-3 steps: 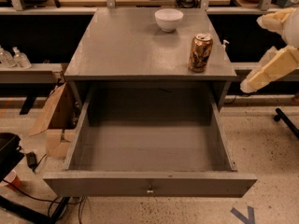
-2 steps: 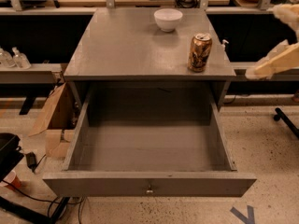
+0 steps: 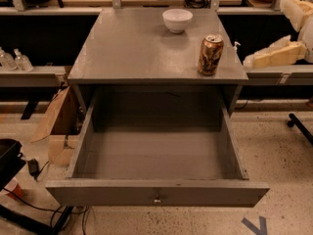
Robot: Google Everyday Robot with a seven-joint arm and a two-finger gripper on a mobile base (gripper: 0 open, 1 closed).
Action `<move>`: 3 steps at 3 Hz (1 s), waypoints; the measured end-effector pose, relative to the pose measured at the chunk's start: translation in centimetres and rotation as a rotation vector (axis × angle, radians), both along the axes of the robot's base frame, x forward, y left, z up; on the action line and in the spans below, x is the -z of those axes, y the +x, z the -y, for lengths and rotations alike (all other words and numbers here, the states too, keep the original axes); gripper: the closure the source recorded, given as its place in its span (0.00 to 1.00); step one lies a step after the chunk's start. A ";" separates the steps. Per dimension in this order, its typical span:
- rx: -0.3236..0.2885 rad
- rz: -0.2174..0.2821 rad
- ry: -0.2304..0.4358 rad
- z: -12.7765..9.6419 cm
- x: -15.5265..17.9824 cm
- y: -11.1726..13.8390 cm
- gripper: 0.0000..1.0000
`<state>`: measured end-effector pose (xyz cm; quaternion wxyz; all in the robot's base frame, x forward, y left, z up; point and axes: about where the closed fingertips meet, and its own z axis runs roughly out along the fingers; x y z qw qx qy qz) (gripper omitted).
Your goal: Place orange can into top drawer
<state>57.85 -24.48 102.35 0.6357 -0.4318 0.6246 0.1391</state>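
The orange can (image 3: 210,54) stands upright near the right front edge of the grey cabinet top (image 3: 132,48), with its silver pull-tab top showing. The top drawer (image 3: 156,192) is pulled fully open below it and holds nothing; its small metal knob sits at the middle of the front panel. My gripper (image 3: 259,58), cream-coloured, reaches in from the right edge of the view. It points left at about the can's height, a short way to the can's right, and is not touching it.
A white bowl (image 3: 177,19) sits at the back of the cabinet top. A cardboard box (image 3: 57,126) leans by the cabinet's left side. Cables and a dark object (image 3: 10,160) lie on the floor at the lower left. Shelving runs behind the cabinet.
My gripper has risen and swung from pointing down-left to nearly level, and its tip has moved left toward the can. The can, bowl and drawer have not moved.
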 end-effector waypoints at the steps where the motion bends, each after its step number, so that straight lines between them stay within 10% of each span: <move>1: 0.001 -0.001 0.000 0.0 0.0 0.0 0.00; 3: 0.118 -0.091 0.145 -0.9 3.7 7.4 0.00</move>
